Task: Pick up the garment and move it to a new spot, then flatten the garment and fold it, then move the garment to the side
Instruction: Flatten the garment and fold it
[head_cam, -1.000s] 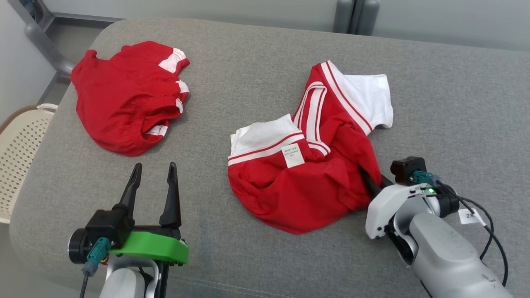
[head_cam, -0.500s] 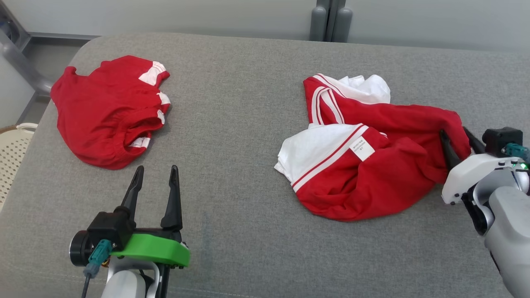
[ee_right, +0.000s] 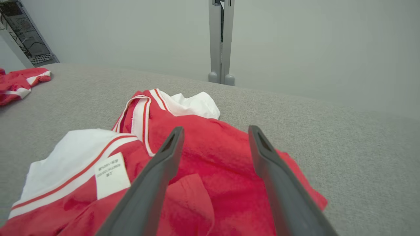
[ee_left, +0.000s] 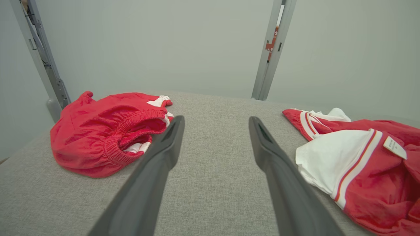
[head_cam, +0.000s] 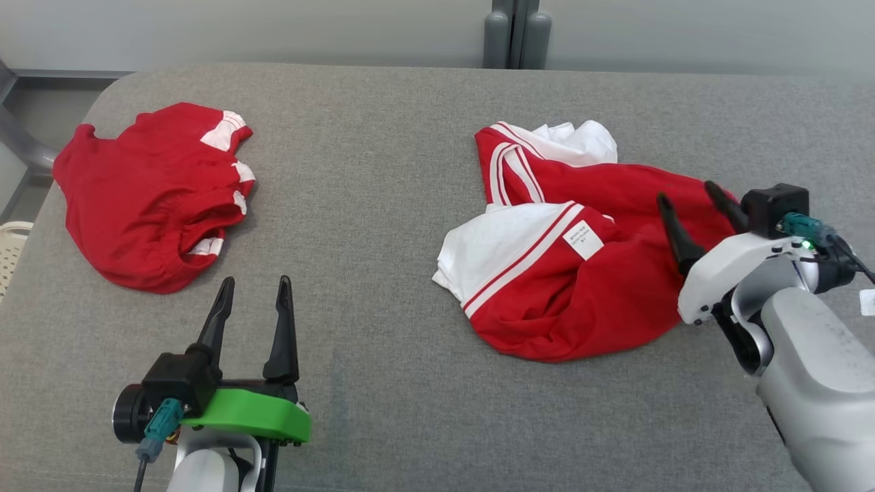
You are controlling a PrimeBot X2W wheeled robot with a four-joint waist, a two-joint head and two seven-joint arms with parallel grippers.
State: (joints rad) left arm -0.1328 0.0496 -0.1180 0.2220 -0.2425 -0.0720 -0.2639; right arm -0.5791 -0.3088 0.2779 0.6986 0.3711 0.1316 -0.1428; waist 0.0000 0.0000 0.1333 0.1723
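The garment (head_cam: 567, 273) is a crumpled red top with white sleeves, white stripes and a small white label. It lies on the right half of the grey padded table (head_cam: 383, 205), and it also shows in the left wrist view (ee_left: 361, 164). My right gripper (head_cam: 686, 191) stands open just over the garment's right part, fingers apart and holding nothing. In the right wrist view the red cloth (ee_right: 203, 154) lies below and between the fingers of that gripper (ee_right: 215, 129). My left gripper (head_cam: 256, 280) is open and empty near the front left, above bare table (ee_left: 216, 118).
A second red piece with white trim, shorts-like (head_cam: 150, 195), lies crumpled at the far left of the table (ee_left: 108, 127). A pale perforated basket (head_cam: 8, 253) sits beyond the left edge. A grey post (head_cam: 509, 34) stands behind the table's far edge.
My right gripper pulled the garment to the right, then opened and let go of its edge, rising slightly. The head camera turned right. The left gripper moved slightly to the right.
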